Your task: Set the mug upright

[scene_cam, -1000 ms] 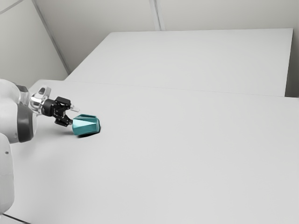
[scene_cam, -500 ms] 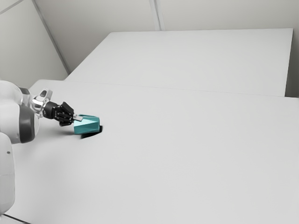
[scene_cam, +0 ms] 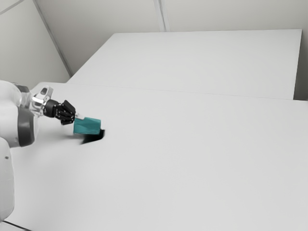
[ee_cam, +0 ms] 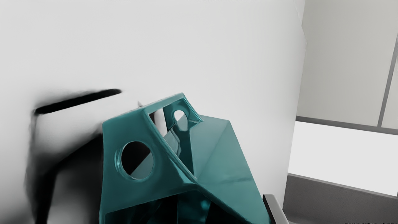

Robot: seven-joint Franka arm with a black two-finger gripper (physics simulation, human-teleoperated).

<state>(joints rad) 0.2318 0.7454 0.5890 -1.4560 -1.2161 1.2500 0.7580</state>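
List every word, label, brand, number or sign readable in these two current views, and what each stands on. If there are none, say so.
None: no readable text on the faceted teal mug, the plain white table or the white robot arm.
One small dark spot low on the arm is too small to make out.

A smooth, matte white table [scene_cam: 192,163] spreads across the exterior view, with a thin seam [scene_cam: 192,92] running over the pale surface. Toward the exterior view's left, a sharp black shadow [scene_cam: 95,136] falls on it beside a softer grey smudge of shade [scene_cam: 67,137]. Whether the teal mug [scene_cam: 87,126] above that black shadow touches the table, I cannot tell.
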